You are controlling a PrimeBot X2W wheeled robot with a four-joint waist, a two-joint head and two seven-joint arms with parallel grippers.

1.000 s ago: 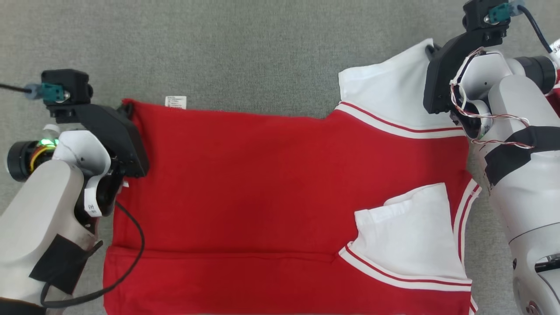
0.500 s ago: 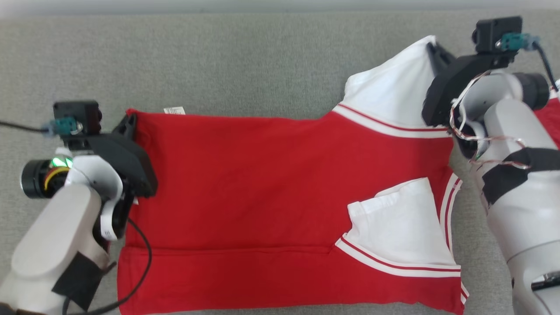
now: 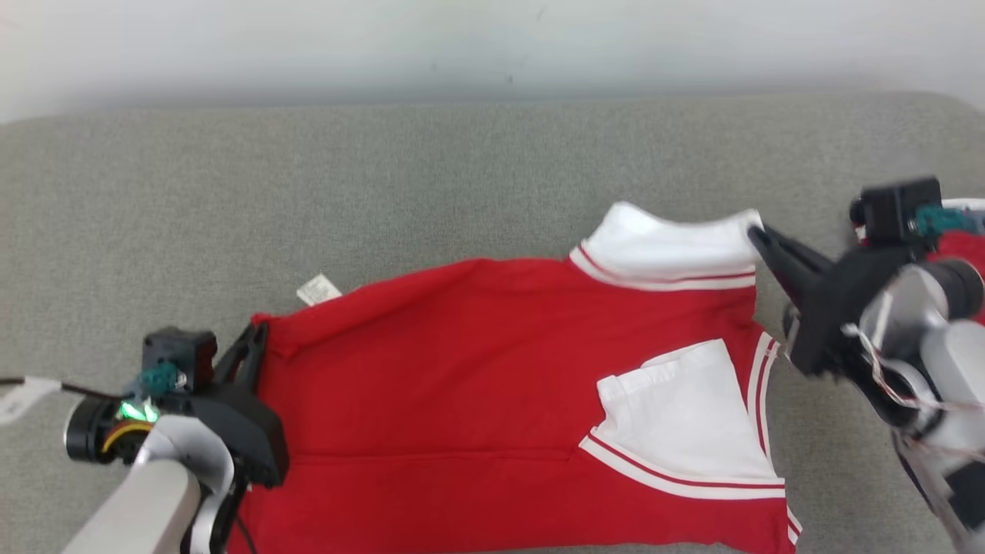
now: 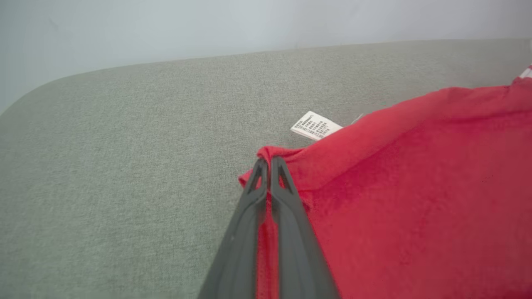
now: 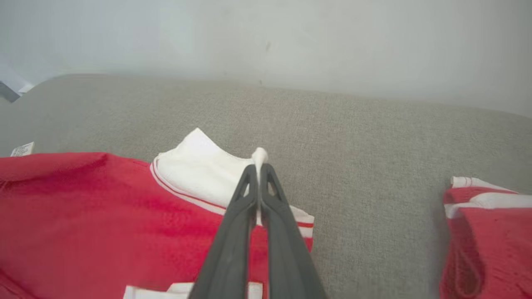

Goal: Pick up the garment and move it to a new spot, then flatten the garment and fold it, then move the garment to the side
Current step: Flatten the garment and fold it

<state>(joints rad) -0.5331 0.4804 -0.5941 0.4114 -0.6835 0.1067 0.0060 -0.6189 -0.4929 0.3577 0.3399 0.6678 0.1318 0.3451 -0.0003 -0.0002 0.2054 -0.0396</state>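
Fold grip: red shirt [image 3: 462, 369] held at two far corners.
The left gripper [image 4: 268, 162] clamps the red corner; the right gripper [image 5: 258, 168] clamps the white sleeve [image 3: 669, 246] tip; shirt lies spread on grey cushion [image 3: 385, 192]; paired grips likely keep the edge taut.

Garment [image 3: 462, 369] — near hem beyond head view's bottom edge

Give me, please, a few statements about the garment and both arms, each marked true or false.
1. The left jaws are shut on a red corner of the garment. True.
2. The right jaws stand open above the garment. False: they are shut on the edge of its white sleeve.
3. The white label juts out from the garment's edge. True.
4. The garment is folded into a small square. False: it lies spread wide on the grey surface.
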